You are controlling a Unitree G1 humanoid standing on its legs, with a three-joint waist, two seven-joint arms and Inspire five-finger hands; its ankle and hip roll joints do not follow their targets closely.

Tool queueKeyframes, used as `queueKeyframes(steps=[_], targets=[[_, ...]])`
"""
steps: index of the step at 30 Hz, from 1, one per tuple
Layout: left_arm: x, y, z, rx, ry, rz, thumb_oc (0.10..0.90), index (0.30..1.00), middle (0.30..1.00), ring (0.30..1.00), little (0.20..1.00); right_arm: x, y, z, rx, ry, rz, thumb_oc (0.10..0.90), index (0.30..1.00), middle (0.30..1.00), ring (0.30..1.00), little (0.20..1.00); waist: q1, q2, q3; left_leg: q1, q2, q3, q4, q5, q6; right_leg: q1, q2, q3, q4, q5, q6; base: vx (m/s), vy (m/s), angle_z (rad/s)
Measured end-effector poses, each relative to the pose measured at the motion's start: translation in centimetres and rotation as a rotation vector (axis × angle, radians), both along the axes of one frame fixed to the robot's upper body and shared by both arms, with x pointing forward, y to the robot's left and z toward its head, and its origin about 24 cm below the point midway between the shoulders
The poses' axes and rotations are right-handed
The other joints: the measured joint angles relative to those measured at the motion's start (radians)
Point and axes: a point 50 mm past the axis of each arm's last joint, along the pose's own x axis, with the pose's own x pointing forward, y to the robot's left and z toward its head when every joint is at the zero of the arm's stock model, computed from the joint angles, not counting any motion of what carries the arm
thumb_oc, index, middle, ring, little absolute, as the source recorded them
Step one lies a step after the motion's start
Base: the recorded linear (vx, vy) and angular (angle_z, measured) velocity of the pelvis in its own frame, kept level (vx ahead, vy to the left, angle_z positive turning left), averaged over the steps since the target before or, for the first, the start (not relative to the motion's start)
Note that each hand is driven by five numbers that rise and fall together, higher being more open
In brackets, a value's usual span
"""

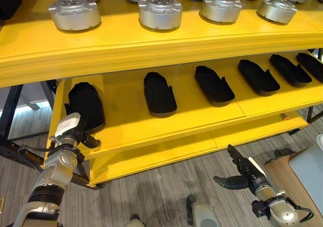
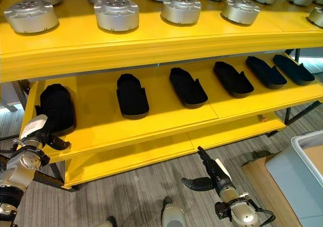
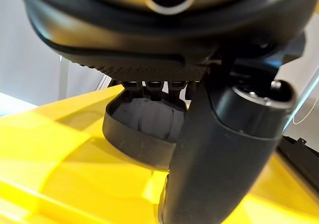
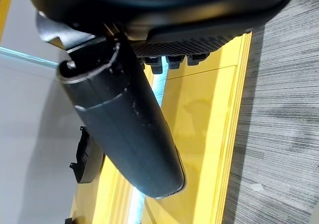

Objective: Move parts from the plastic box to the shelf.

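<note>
The left hand [image 1: 75,136] is at the leftmost black part [image 1: 86,105] on the middle level of the yellow shelf [image 1: 192,121]; its fingers do not grip the part. The right hand [image 1: 241,174] hangs below the shelf with straight, spread fingers, holding nothing.

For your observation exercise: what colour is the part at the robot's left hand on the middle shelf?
Black part, clearest in the left eye view, at the left hand.

Round parts [image 1: 160,12] sit in a row on the upper shelf [image 1: 151,43]. Below, long parts [image 1: 214,84] line the middle shelf [image 1: 192,117]; the plastic box [image 2: 308,161] stands right, on a brown surface.
</note>
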Motion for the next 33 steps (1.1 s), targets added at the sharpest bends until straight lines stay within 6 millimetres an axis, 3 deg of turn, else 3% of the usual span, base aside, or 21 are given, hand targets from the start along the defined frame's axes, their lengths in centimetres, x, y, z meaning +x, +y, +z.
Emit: queueKeyframes(steps=[7,14,26,33], targets=[[-0.2,1.3,-0.2,0.038,0.047,0.051,0.900,1.000,1.000,1.000,1.000,-0.1,0.0,0.0,-0.001,0.003,0.000,0.900,1.000,1.000,1.000,1.000,0.001,0.000,0.000,0.000,0.001,0.007,0.001,0.000,0.000,-0.001,0.002,0.006,-0.010,0.007,0.001,0.00,0.005,-0.02],[-0.1,2.9,1.2,0.088,0.052,0.093,0.900,1.000,1.000,1.000,1.000,-0.1,0.1,-0.1,0.000,0.008,0.006,0.900,1.000,1.000,1.000,1.000,0.000,-0.002,0.000,-0.003,0.001,0.007,0.000,0.000,-0.001,-0.001,0.001,0.006,-0.016,0.009,0.002,0.00,0.000,0.00],[0.4,3.7,1.6,0.114,0.079,0.132,0.900,1.000,1.000,1.000,1.000,-0.4,0.1,-0.3,-0.001,0.020,0.009,0.900,1.000,1.000,1.000,1.000,-0.002,-0.007,0.000,-0.017,0.000,0.012,0.003,-0.003,-0.001,-0.019,0.002,0.010,-0.015,0.009,0.004,0.00,0.001,-0.01],[1.4,2.7,2.5,0.127,0.046,0.089,0.900,1.000,1.000,1.000,1.000,-0.6,0.1,-0.4,-0.001,0.026,0.010,0.900,1.000,1.000,1.000,1.000,-0.006,-0.012,0.003,-0.017,-0.001,0.014,0.000,-0.005,-0.001,-0.022,0.001,0.012,-0.013,0.007,0.010,0.00,0.001,0.00]])
